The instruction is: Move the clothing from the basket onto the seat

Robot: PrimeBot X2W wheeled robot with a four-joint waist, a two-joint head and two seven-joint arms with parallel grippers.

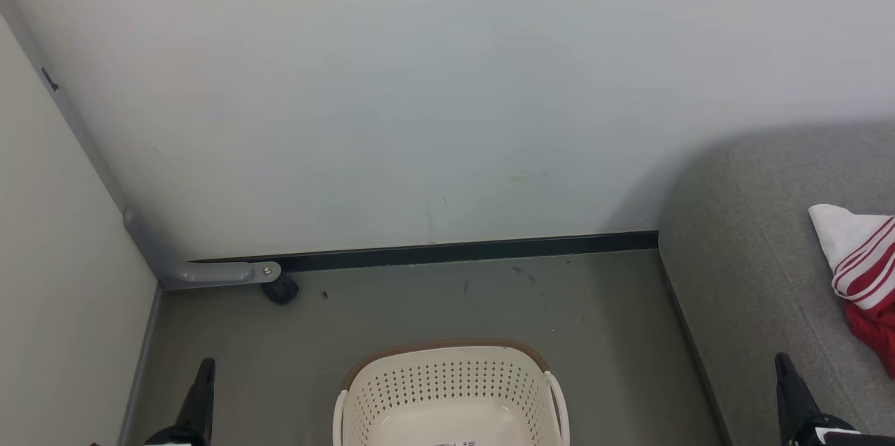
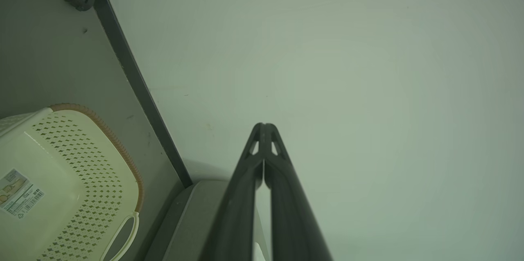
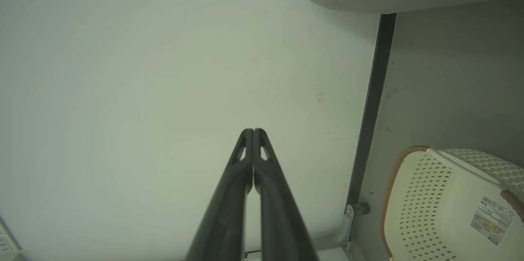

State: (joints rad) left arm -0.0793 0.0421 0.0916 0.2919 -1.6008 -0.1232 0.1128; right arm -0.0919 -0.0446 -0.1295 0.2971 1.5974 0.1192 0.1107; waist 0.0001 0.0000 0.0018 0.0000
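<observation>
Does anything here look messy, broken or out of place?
Nothing much. The clothing lies crumpled on the seat, not folded. The basket stands upright, a sticker left on its bottom. A few dark scuffs mark the floor by the wall.

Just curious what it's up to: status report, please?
Shut, empty: left end effector, right end effector. The clothing lies on the seat; the basket shows none inside. No obstacle seen.
</observation>
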